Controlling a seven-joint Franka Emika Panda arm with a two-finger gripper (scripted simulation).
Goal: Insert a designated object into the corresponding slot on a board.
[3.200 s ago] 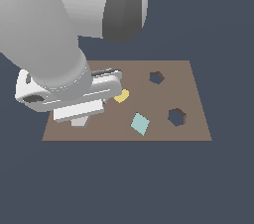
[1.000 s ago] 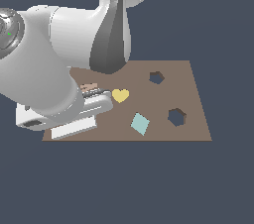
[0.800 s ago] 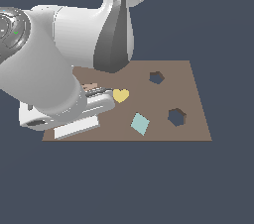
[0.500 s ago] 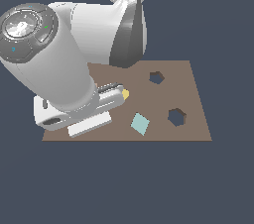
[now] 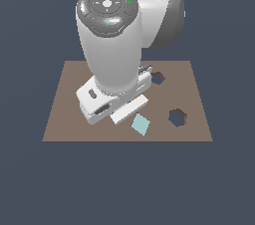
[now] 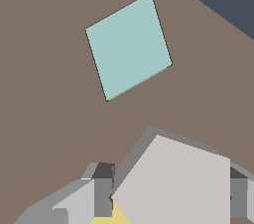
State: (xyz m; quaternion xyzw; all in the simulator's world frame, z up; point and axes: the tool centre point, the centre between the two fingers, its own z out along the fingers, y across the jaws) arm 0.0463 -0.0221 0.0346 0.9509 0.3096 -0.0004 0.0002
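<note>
In the wrist view my gripper (image 6: 168,193) is shut on the light-grey pentagon block (image 6: 173,183), which sits between the two fingers (image 6: 102,191). A sliver of the yellow heart (image 6: 110,216) shows under the block. In the exterior view the arm and white hand (image 5: 112,102) hang over the middle of the brown board (image 5: 60,114) and hide the fingers and the block. The smaller five-sided slot (image 5: 158,77) lies just to the hand's right in the exterior view, partly behind it.
The teal diamond (image 5: 141,124) lies flat on the board near the hand and also shows in the wrist view (image 6: 129,44). The larger hexagonal hole (image 5: 177,117) is further to the exterior view's right. The tan M letter is hidden. The board's edge (image 6: 208,15) shows in the wrist view.
The arm has swung from the board's left side toward its middle, to the exterior view's right, and now covers the yellow heart. The teal diamond has not moved.
</note>
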